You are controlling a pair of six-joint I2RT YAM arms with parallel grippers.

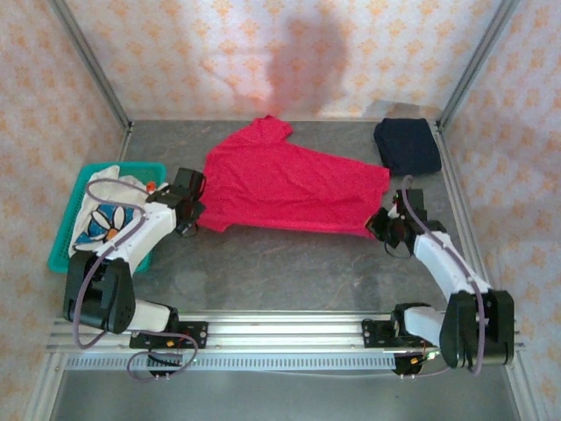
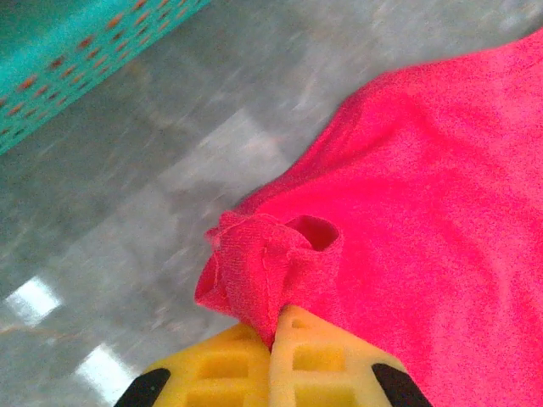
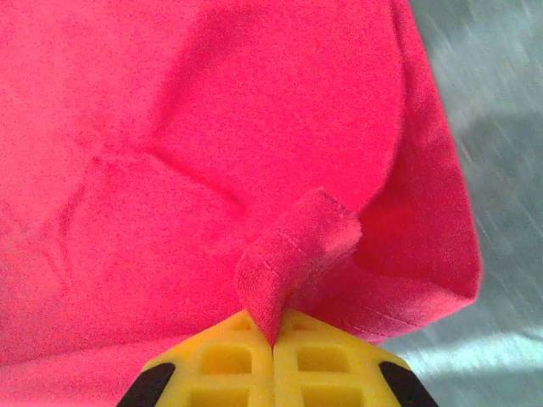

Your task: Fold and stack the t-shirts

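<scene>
Pinching bunched folds of soft red t-shirt (image 1: 289,189), left claw (image 2: 275,329) and right claw (image 3: 273,332) stand closed.

Top camera sits high at the near side, looking down over the whole desk (image 1: 289,263). Wrist cameras ride tight behind the left end effector (image 2: 273,335) and right end effector (image 3: 273,337). All three views share the red t-shirt (image 1: 289,184), at opposite ends, it seems.
</scene>
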